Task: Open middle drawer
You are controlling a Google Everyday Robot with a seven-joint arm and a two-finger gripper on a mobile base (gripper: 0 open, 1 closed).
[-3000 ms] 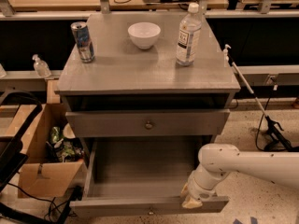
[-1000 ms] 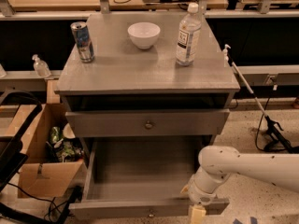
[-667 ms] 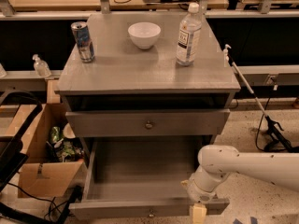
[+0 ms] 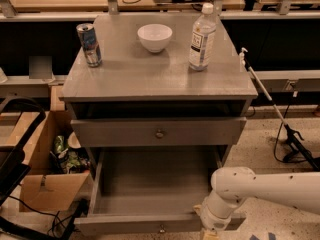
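The gripper (image 4: 207,232) sits cut off at the lower edge, against the front of the pulled-out middle drawer (image 4: 125,225); whether it is open or closed I cannot tell; its white arm (image 4: 270,186) crosses the floor at right; a cardboard box (image 4: 42,191) of wrappers stands left; above, the top drawer (image 4: 120,132) sits pushed in; the cabinet top (image 4: 150,74) carries a can (image 4: 89,44), white bowl (image 4: 154,37) and water bottle (image 4: 202,36).

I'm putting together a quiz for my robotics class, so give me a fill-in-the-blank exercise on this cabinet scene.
The bowl sits between the can and the ____.
The gripper is low by the front of the ____ middle drawer.
The middle drawer has one round ____.
Missing: water bottle; open; knob.
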